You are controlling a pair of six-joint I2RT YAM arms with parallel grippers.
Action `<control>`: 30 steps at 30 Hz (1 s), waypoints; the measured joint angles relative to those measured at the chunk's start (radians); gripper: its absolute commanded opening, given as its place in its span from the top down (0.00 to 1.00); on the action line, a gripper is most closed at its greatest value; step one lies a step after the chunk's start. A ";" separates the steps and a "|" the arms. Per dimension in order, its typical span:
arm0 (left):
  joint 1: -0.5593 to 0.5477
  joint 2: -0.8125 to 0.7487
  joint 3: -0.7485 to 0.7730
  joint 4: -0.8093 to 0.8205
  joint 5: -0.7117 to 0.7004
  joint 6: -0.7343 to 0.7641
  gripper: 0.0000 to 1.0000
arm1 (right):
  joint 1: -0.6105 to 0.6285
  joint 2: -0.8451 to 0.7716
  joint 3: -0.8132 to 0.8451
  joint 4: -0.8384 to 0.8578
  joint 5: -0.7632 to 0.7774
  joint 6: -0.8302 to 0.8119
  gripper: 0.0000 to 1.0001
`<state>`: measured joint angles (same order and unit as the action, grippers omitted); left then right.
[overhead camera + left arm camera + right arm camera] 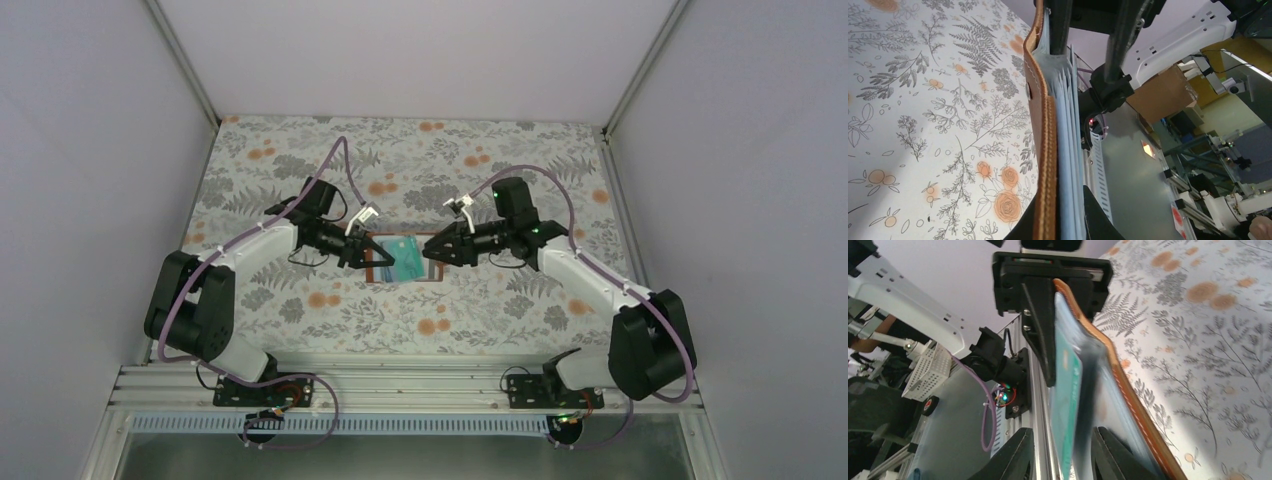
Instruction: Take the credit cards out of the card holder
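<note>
Held open in the air between the two grippers, the card holder (399, 272) is near the middle of the flowery table (300, 170). Its long side runs from left to right, and its pale inside faces up at the top camera. Its brown leather back (1044, 150) faces down toward the table. It hangs well above the table. The left gripper (368, 252) is at the left end of the card holder. Its jaws are squeezed tight on that end, with the leather on one side and the pale pockets on the other. The right gripper (432, 250) is at the right end. Its jaws stand a little way apart, one finger (1010, 455) on each side of a teal-green card (1067, 400). There is a small gap next to that finger, so the jaws are not pinching the card. The teal-green card lies on the inside of the card holder, around the middle. Its long side runs from front to back, and its loose edge points at the right gripper. Something dark sits just behind the card, but it is too blurry to tell what it is.
</note>
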<state>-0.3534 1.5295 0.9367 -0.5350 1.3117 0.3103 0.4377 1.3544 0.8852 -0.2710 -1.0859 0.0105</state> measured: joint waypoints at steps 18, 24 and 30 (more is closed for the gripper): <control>0.000 0.000 -0.002 -0.010 0.008 0.004 0.92 | 0.079 0.074 -0.001 0.085 0.021 0.050 0.96; 0.000 0.000 -0.004 -0.009 0.005 0.004 0.88 | 0.072 0.073 0.000 0.079 0.032 0.050 0.96; 0.000 0.000 -0.005 -0.011 0.005 0.012 0.87 | 0.060 0.071 0.000 0.057 0.040 0.049 0.96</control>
<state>-0.3531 1.5291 0.9321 -0.5465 1.3167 0.3225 0.4980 1.4258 0.8848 -0.2142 -1.0462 0.0593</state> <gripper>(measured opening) 0.132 0.045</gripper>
